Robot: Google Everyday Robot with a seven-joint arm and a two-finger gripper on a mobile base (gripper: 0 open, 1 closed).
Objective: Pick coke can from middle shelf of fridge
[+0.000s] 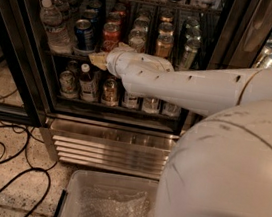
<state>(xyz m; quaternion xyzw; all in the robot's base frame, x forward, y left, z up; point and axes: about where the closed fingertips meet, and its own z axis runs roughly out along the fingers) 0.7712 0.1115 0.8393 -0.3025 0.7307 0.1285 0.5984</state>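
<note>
Gripper (98,59) at front edge of middle shelf (63,54); open or closed not discernible. Coke can (110,35) just above-right of it, upright, ungrasped. Low approach probably avoids knocking neighbouring cans.

No words, brand names or numbers are showing legibly anywhere. The red can (110,36) and the blue can (84,35) in the fridge (110,147) are displaying only patches of colour, not readable script. The end effector (99,60), hovering at the shelf (65,54) edge just below the red can, is carrying no readable marking.
</note>
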